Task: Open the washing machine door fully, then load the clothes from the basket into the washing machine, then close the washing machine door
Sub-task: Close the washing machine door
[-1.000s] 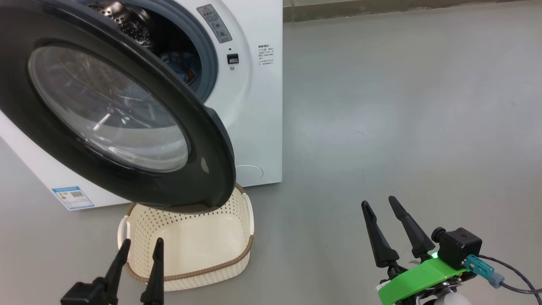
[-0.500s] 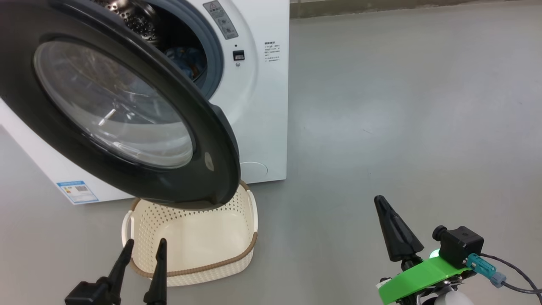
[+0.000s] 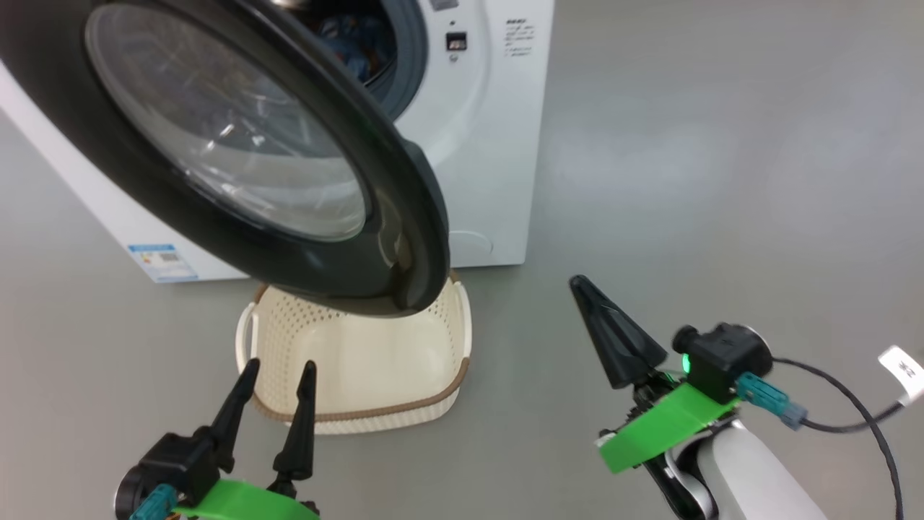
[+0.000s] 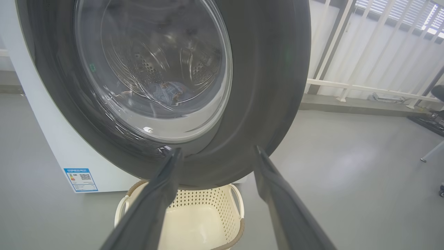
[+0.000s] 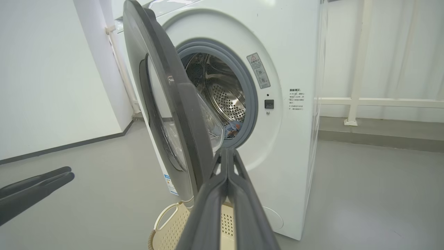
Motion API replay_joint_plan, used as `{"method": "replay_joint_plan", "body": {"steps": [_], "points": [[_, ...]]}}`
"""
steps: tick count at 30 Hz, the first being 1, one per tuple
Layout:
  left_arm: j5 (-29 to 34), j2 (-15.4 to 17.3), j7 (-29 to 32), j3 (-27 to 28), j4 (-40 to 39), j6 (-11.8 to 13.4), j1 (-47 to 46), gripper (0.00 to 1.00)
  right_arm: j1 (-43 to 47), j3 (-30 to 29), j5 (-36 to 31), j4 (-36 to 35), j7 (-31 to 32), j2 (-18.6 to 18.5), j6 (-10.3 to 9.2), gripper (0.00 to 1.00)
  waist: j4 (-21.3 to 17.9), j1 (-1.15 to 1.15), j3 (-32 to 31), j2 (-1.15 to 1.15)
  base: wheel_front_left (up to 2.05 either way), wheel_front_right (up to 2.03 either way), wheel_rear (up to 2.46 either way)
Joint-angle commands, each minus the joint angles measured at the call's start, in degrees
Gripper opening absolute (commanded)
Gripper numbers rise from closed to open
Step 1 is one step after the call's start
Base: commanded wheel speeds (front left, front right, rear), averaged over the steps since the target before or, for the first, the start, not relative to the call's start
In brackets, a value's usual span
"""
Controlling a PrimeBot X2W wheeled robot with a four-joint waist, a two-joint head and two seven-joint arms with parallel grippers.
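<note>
Clothes (image 3: 357, 43) lay in the drum (image 5: 225, 99), frame top; door (image 3: 238, 152) hung over the empty basket (image 3: 361, 415). Right end effector (image 3: 583, 287) was pinched on nothing, left end effector (image 3: 281, 367) spread empty. Push could slip off glossy rim (image 3: 419, 224), leaving door unlatched

I see a smooth grey floor (image 3: 722, 144) with soft patches of reflected light. To one side I make out a plain white wall (image 5: 52, 86) with a dark skirting (image 5: 69, 144). Elsewhere a white slatted railing (image 4: 364, 45) stands on a low grey kerb (image 4: 347, 106).
</note>
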Motion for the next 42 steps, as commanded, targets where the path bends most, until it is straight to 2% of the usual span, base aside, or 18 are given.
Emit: {"method": "replay_joint_plan", "body": {"steps": [1, 4, 16, 27, 42], "points": [[-0.33, 0.42, -0.37, 1.27, -0.99, -0.15, -2.84, 1.0, -2.98, 3.31, 0.53, -0.94, -0.68, -0.42, 0.09, 0.0, 2.93, 0.0, 3.06, 0.0, 0.0, 0.0, 0.0], [-0.44, 0.28, -0.37, 0.29, -0.61, -0.15, -3.83, 1.0, -6.27, 7.93, 1.29, -0.27, -0.68, -2.01, 0.09, 0.0, 4.4, 0.0, 4.59, 0.0, 0.0, 0.0, 0.0], [-1.26, -0.71, -0.37, -2.38, 0.2, -0.15, -7.82, 1.0, -16.02, 16.33, 4.35, 4.45, -0.68, -5.6, 0.09, 0.0, 9.81, 0.0, 8.89, 0.0, 0.0, 0.0, 0.0], [-2.07, -1.7, -0.37, -3.79, 1.01, -0.15, -9.83, 1.0, -21.84, 16.8, 5.3, 8.15, -0.68, -7.97, 0.09, 0.0, 14.2, 0.0, 12.74, 0.0, 0.0, 0.0, 0.0], [-2.8, -2.52, -0.37, -5.16, 1.38, -0.15, -12.18, 1.0, -27.47, 13.42, 5.31, 10.9, -0.68, -11.34, 0.09, 0.0, 16.44, 0.0, 16.9, 0.0, 0.0, 0.0, 0.0]]}}
